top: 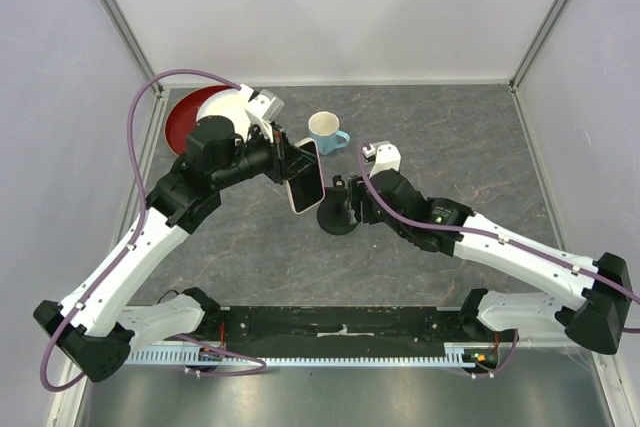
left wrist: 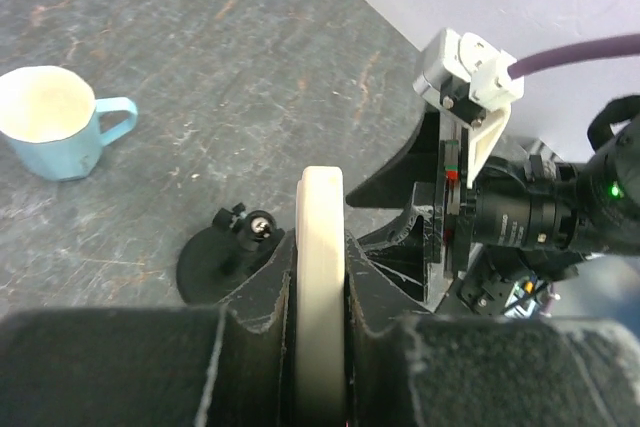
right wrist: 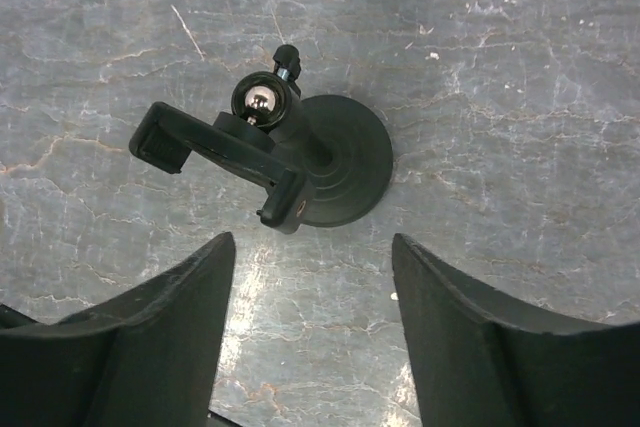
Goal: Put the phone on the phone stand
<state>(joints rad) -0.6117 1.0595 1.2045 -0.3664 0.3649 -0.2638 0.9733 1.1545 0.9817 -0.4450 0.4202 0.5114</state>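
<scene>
Tally on the table (top: 450,127): one phone (top: 305,177), one phone stand (top: 340,215), one blue mug (top: 325,132) and two plates, a red plate (top: 185,117) under a white plate (top: 228,107). Your left end effector (top: 290,162) is clamped narrow on the phone's two faces and holds it off the table, dark screen showing, just beside the stand and apart from it. Your right end effector (right wrist: 312,247) gapes wide and grips nothing, with its fingers near the stand's head but not touching it.
</scene>
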